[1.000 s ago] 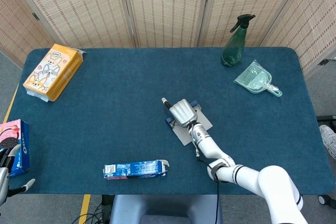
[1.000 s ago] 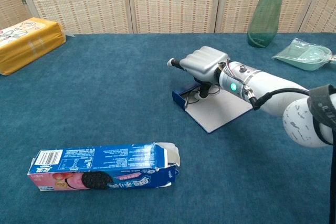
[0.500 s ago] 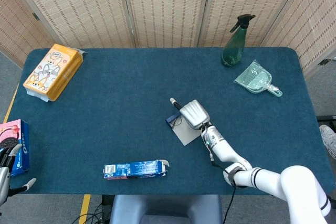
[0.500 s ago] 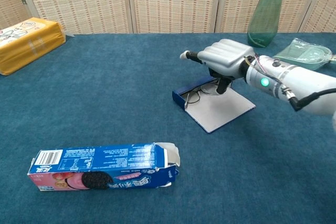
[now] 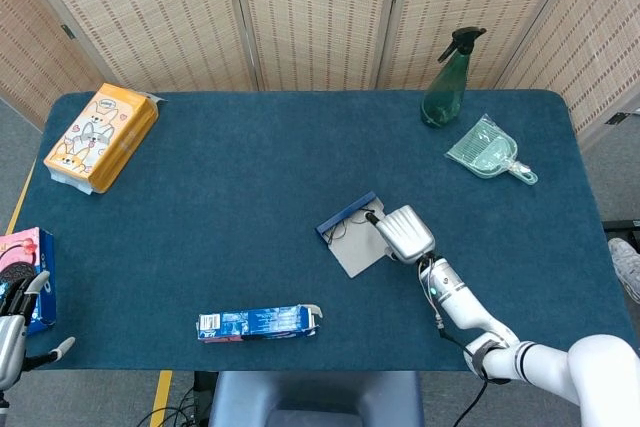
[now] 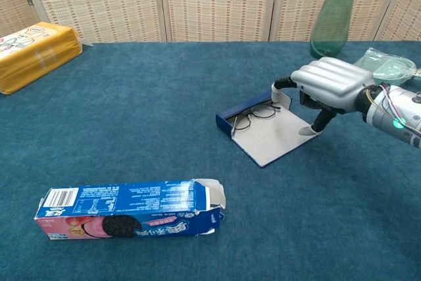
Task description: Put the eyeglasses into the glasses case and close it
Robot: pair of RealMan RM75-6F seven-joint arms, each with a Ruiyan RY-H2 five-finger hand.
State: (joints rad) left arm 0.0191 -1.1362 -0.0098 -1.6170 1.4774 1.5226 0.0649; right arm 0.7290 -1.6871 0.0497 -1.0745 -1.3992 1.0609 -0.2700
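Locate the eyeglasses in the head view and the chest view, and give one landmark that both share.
Head view: the eyeglasses lie just below centre, in the open glasses case, left of the right hand.
Chest view: the eyeglasses lie right of centre, in the same case.
Shared landmark: the green spray bottle behind them.

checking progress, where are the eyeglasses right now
In the chest view the eyeglasses lie inside the open glasses case, right of table centre, just left of the right hand.

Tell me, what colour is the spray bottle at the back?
The spray bottle is translucent dark green with a black trigger top, clearest in the head view.
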